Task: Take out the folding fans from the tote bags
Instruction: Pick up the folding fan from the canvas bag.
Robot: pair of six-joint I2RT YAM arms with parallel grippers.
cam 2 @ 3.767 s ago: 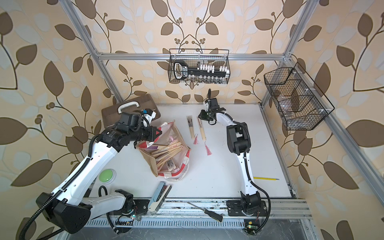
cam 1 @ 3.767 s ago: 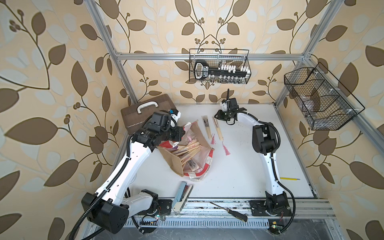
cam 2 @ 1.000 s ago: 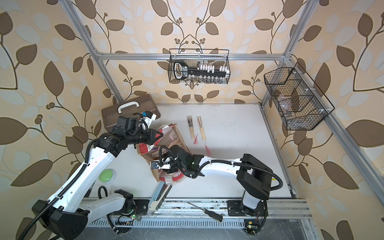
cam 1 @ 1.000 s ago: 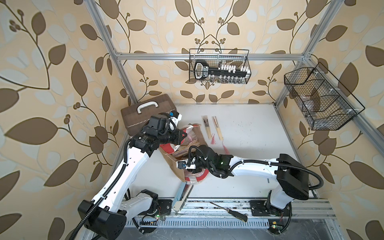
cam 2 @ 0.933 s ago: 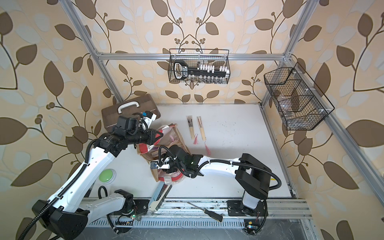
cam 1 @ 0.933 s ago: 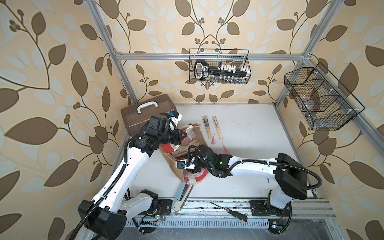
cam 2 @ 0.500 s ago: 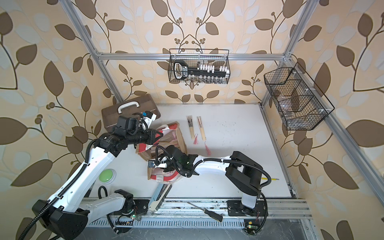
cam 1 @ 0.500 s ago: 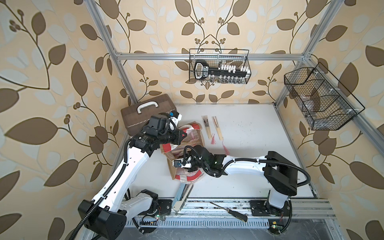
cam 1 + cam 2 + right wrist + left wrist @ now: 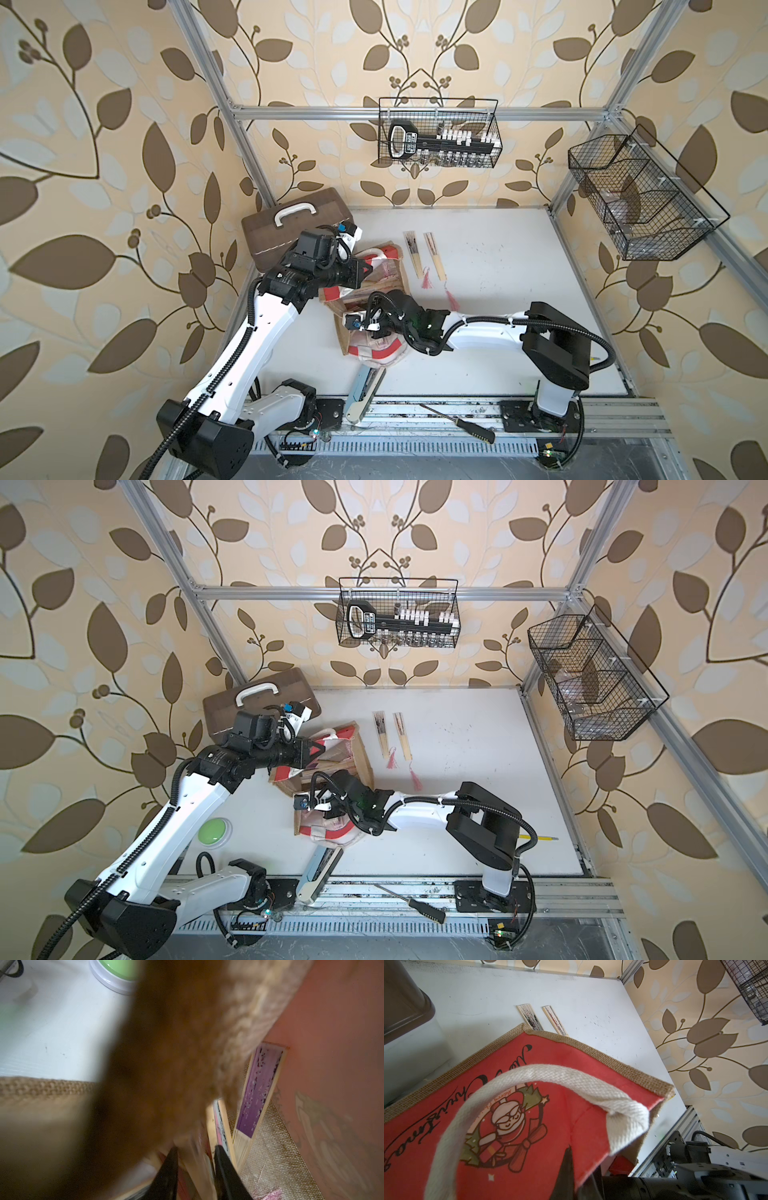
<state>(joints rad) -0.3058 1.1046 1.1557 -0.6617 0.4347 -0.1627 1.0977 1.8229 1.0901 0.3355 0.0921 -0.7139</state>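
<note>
Jute with red panels, the tote bag (image 9: 390, 282) (image 9: 362, 766) lies on the left half of the table (image 9: 498, 291), between the two arms. The left gripper (image 9: 365, 270) is clenched on the rim of the bag's red printed panel, just beside the white handle (image 9: 542, 1076), and holds that side raised.

The right gripper (image 9: 195, 1153) reaches into the bag's mouth. In the right wrist view its black fingers (image 9: 220, 1159) stand on either side of a pale bamboo fan (image 9: 193, 1161) and seem to pinch it, though blur leaves the contact uncertain. Beside it inside the bag lie a pink fan (image 9: 221, 1126) and a purple fan (image 9: 257, 1093), against the mesh lining.

Two more folding fans (image 9: 413, 253) (image 9: 382, 733) lie side by side on the table just to the right of the bag, toward the rear edge, with their pink tassels pointing to the front. A brown case (image 9: 291, 232) sits at the rear left corner.
</note>
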